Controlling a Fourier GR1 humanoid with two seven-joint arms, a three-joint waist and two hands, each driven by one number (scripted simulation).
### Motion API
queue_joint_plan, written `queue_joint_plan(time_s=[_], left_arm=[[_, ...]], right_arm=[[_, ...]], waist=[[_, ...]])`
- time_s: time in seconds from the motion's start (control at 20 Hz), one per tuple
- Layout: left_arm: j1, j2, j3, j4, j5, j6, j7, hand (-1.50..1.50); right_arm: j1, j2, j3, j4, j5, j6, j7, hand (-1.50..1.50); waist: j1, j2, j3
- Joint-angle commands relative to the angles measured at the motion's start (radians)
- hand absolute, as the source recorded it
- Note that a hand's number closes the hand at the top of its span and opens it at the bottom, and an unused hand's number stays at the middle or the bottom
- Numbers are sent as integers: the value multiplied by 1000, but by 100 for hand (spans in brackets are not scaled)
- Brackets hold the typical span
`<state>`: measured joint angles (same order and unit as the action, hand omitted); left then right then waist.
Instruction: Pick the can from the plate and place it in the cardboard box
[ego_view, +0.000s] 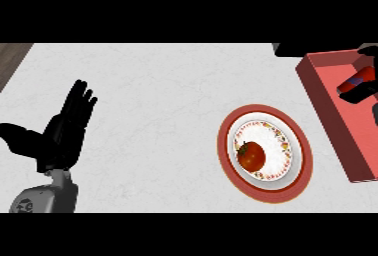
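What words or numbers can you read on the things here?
None can be read.
Can, in the right hand above the box: red and dark bands, any print too blurred to read.
Plate rim: a coloured pattern, no letters.
Tomato: no label.
Left forearm: a small round mark, too small to read.
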<state>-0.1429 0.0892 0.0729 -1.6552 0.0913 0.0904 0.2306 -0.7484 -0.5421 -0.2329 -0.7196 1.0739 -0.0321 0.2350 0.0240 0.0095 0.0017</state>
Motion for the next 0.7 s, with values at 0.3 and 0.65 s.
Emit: queue_joint_plan(time_s=[0.3,0.65], left_arm=[[8,12,17,14,9,-10,-6,0],[63,4,8,-56,7,4,26,0]], right_arm=[[-43,43,-196,-49,-241,-325,-299,-150],[-85,68,-405,-98,-548,-197,-298,-150]], waist=[[-13,-5,0],[-26,-16,0]])
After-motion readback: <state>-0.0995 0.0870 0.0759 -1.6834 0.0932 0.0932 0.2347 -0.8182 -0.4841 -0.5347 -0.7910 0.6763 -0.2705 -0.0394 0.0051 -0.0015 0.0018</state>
